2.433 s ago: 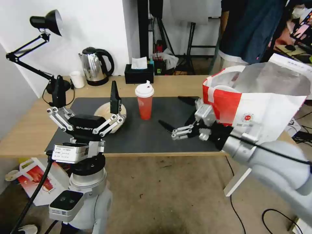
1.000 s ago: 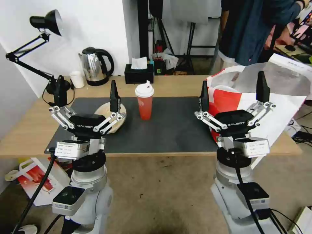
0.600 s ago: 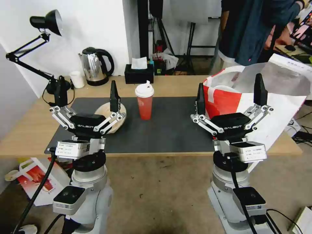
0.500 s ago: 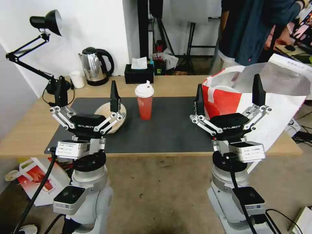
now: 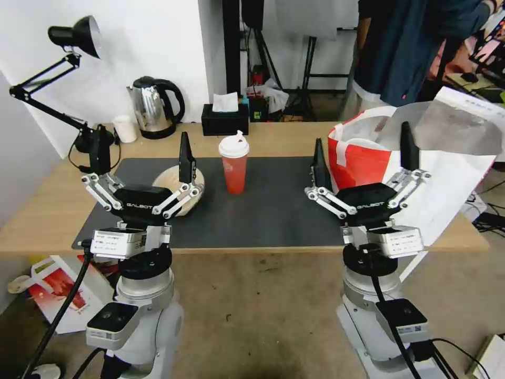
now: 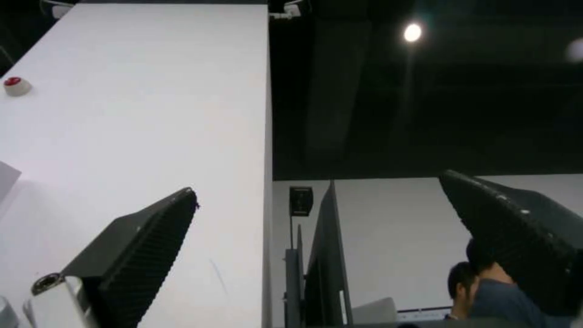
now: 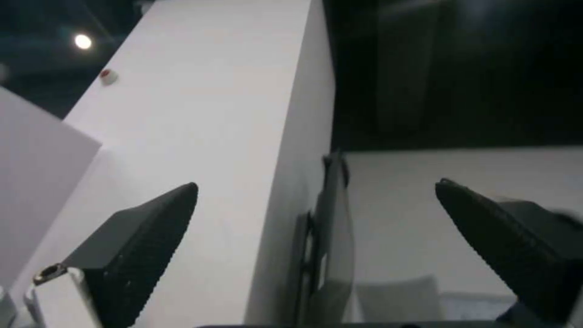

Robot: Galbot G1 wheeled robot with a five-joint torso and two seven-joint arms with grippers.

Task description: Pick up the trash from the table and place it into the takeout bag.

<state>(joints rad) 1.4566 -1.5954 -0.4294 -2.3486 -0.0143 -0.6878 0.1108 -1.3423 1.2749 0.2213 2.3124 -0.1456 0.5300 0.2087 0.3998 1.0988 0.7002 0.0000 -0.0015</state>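
A black desk lamp (image 5: 73,37) stood at ten o'clock, a steel kettle (image 5: 153,107) at eleven beside a small white cup (image 5: 125,128), and a black tissue box (image 5: 225,117) near twelve.

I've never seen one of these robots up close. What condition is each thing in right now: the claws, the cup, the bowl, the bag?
Left gripper: open, pointing up, holding nothing.
Right gripper: open, pointing up, holding nothing.
Red cup: upright on the black mat, white lid on.
Beige bowl: resting on the mat, partly hidden.
Takeout bag: standing on the table, mouth open, something white inside.
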